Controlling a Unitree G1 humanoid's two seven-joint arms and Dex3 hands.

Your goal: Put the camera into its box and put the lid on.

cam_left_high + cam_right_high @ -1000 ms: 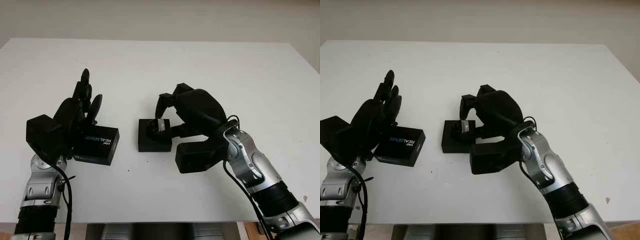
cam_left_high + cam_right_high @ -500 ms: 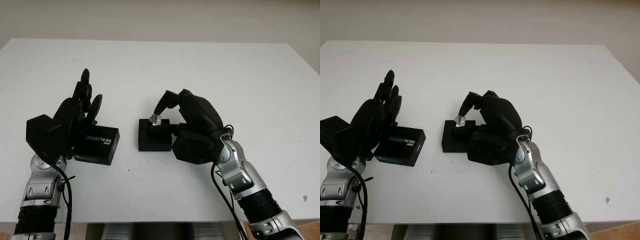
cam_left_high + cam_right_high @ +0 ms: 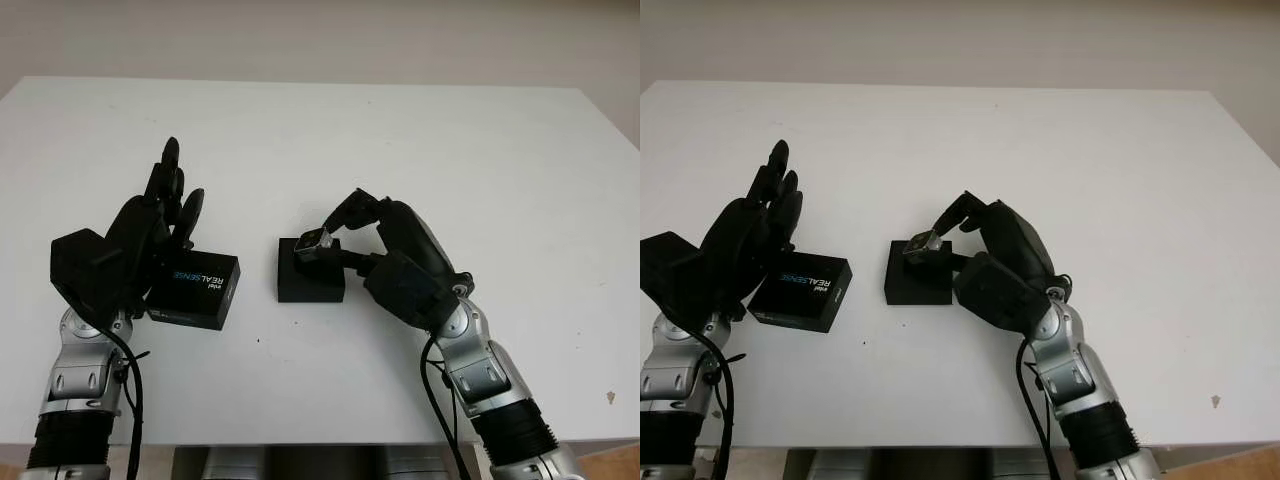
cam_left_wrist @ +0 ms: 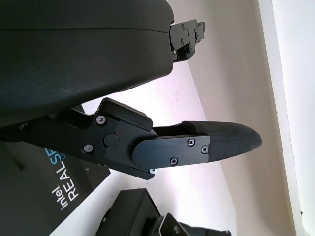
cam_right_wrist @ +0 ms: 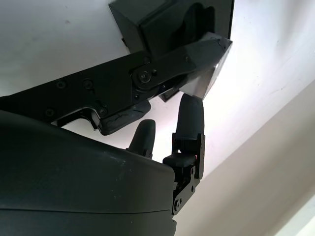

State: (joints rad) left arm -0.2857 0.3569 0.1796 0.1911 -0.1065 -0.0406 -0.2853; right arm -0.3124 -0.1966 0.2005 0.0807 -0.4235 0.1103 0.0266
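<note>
Left eye view shows you the right robot hand (image 3: 345,228) pinching the small silver camera (image 3: 313,241) between its fingertips, just above the open black box (image 3: 308,275) in the middle of the surface (image 3: 400,140). The camera looks tilted, with one end lower and near the box opening, so I judge it is not yet seated.

The main danger is that the tilted camera catches on the box rim. Then a downward push could slide the light box, because nothing holds it. The grip is only at the fingertips, so the camera may also rotate or slip out and fall beside the box.

The left robot hand (image 3: 150,230) holds nothing; it is open and stands just over the lid (image 3: 195,290), the flat black piece with white lettering. If it sweeps sideways, it could push the lid toward the box.

You have much free surface behind and to the right of the box. The near edge is closer, so avoid pulling things toward you.
</note>
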